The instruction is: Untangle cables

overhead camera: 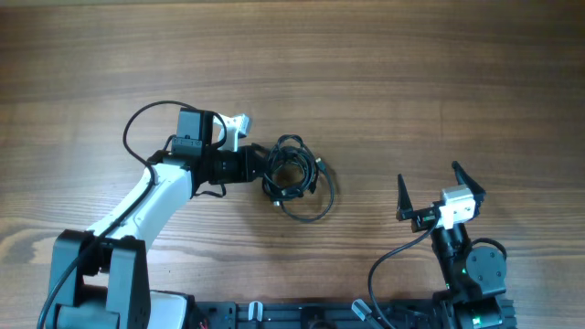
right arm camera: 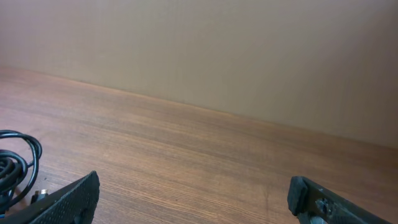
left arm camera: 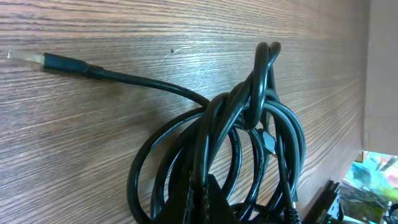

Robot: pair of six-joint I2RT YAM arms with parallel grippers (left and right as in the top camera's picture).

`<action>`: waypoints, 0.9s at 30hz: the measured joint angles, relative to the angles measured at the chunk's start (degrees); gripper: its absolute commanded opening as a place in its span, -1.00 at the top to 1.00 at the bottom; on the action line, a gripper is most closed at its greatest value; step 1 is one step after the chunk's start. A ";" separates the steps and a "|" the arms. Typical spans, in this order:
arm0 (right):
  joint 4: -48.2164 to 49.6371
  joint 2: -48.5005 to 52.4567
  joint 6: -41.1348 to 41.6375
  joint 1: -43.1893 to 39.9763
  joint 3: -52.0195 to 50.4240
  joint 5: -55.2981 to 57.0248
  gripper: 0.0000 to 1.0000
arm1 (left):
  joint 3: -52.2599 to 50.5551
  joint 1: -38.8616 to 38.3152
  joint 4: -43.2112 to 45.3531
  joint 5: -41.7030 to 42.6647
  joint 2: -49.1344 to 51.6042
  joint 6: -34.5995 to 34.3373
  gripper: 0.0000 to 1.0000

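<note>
The cables (overhead camera: pixel 294 174) hang as a knotted bundle of thin black loops above the middle of the wooden table. My left gripper (overhead camera: pixel 265 170) reaches into the bundle's left side and is shut on its strands. In the left wrist view the loops (left arm camera: pixel 249 143) fan out from the closed left gripper (left arm camera: pixel 200 200) at the bottom edge, and one strand runs off to a plug end (left arm camera: pixel 62 63) sticking out above the wood. My right gripper (overhead camera: pixel 428 174) stands wide open to the right of the bundle, apart from it, holding nothing. From the right wrist, a bit of the cables (right arm camera: pixel 15 163) shows at the far left, beyond its open fingers (right arm camera: pixel 74 198).
The left arm's own thick black wire (overhead camera: pixel 137 123) arcs over the table behind its wrist. The right arm's base (overhead camera: pixel 475 274) sits at the front right edge. A plain wall (right arm camera: pixel 217 50) rises behind the table's far edge.
</note>
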 measured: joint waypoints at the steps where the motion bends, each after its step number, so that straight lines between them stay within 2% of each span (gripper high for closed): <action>1: 0.00 0.00 0.00 0.00 0.00 0.00 -0.99 | 0.02 0.00 -0.11 -0.13 0.00 0.13 0.92; 9: 0.00 0.00 0.00 0.00 0.00 0.00 -0.99 | 0.00 0.00 -0.46 -0.35 0.00 0.39 0.92; 14: 0.00 0.00 0.00 0.00 0.00 0.00 -0.99 | 0.02 0.00 4.55 5.70 0.00 0.44 0.92; 27: 0.00 0.00 0.00 0.00 0.00 0.00 -1.00 | 0.02 0.00 3.21 6.71 0.00 0.44 0.92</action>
